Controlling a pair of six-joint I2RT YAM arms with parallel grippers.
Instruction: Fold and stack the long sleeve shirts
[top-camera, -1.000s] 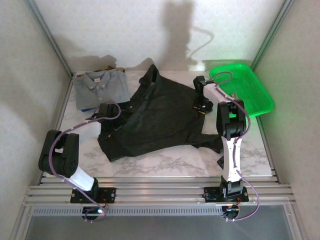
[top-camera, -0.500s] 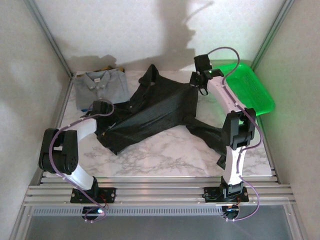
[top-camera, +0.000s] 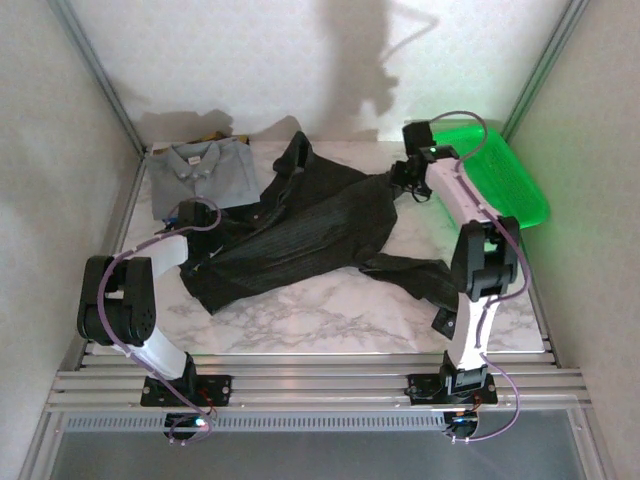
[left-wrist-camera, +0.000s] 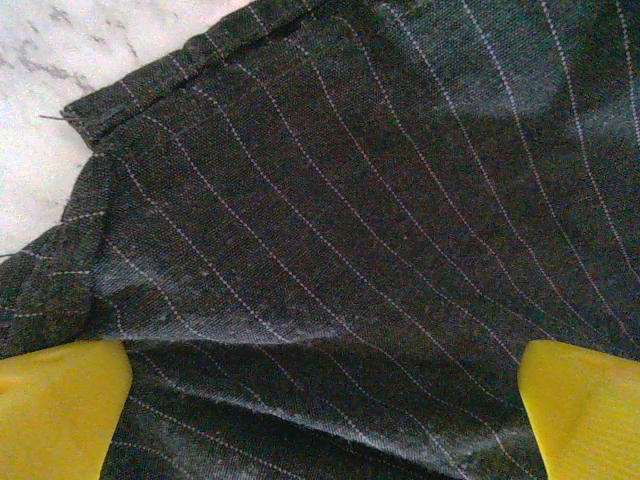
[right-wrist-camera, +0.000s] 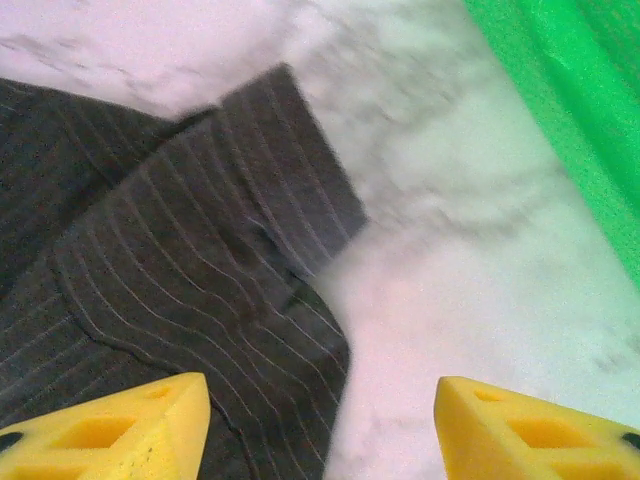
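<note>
Both my arms: white shell links (top-camera: 450, 190), chunky black joint housings (top-camera: 487, 265), thin purple-grey cables (top-camera: 462, 113) looping back from behind the jaws. My left fingertips (left-wrist-camera: 60, 400) are plain yellow blocks; my right fingertips (right-wrist-camera: 110, 430) are yellow wedges with cut-out slots.

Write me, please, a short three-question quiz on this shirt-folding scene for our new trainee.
1. True or false: the grey-blue shirt lies folded at the far left of the table.
2. The green basket sits: A) far right, B) near left, C) between the arm bases.
3. Fill in: the right gripper, above an edge of the dark shirt, is ___.
Key: 1 true; 2 A; 3 open.
</note>
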